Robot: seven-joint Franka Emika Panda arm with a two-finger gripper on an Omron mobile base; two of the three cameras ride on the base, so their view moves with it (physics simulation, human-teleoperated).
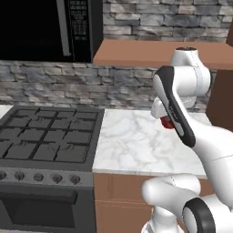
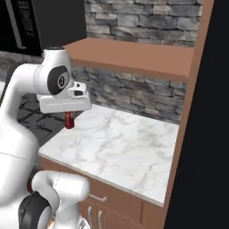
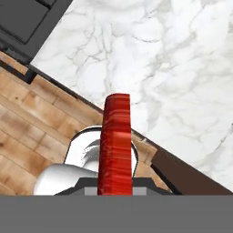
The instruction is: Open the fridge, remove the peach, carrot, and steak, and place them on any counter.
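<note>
One item, a glossy red object that is taken for the steak [image 3: 116,143] though it looks elongated from the hand camera, is held in the hand [image 2: 68,120] and is being carried to the white marble bench with grey veins [image 1: 136,141]. The hand is closed on it; the fingertips themselves are hidden by the red piece. In the two base views the red piece hangs below the white wrist, in the right one above the bench's left part, near the black gas stove [image 1: 45,136]. The placing step is judged to be in hand. A descent onto bare marble, then a release, is called for next. The near-black fridge [image 2: 210,134] is seen at the right edge.
</note>
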